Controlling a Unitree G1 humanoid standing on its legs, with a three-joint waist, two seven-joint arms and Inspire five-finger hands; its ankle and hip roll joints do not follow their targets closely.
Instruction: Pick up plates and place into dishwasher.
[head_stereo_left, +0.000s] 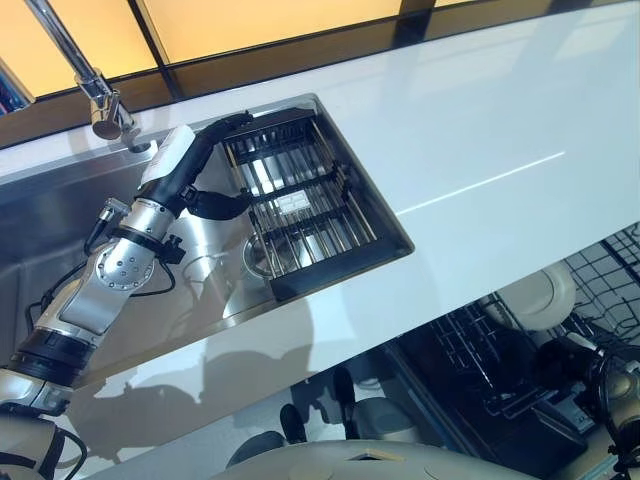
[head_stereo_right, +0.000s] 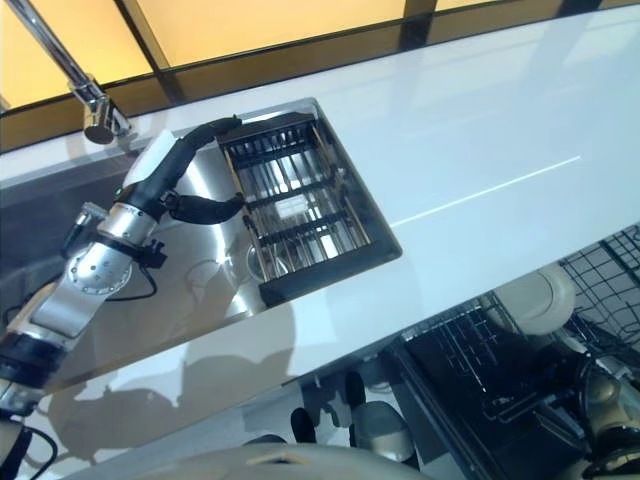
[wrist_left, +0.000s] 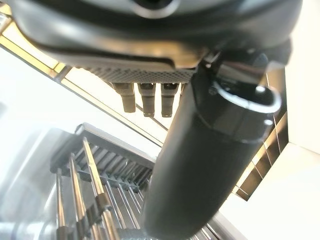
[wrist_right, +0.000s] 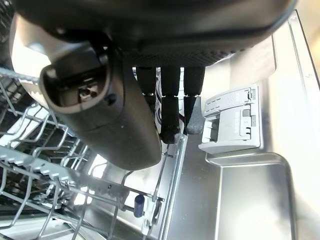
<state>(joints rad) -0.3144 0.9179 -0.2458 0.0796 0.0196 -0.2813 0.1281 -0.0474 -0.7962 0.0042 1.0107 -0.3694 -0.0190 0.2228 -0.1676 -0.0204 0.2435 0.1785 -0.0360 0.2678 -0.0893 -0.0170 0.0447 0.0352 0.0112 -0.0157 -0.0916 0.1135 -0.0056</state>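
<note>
This is a kitchen. A long white countertop (head_stereo_left: 480, 130) holds a recessed stainless sink (head_stereo_left: 200, 290) with a metal faucet (head_stereo_left: 95, 90) at its back and a dark drying rack (head_stereo_left: 300, 205) set inside it. Below the counter's edge an open dishwasher (head_stereo_left: 500, 370) shows wire racks with a white plate (head_stereo_left: 540, 298) standing in them.

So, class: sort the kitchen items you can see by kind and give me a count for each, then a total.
White plates: 1
Dish racks in the sink: 1
Dishwasher racks: 1
Taps: 1
Sinks: 1
Total: 5
</note>
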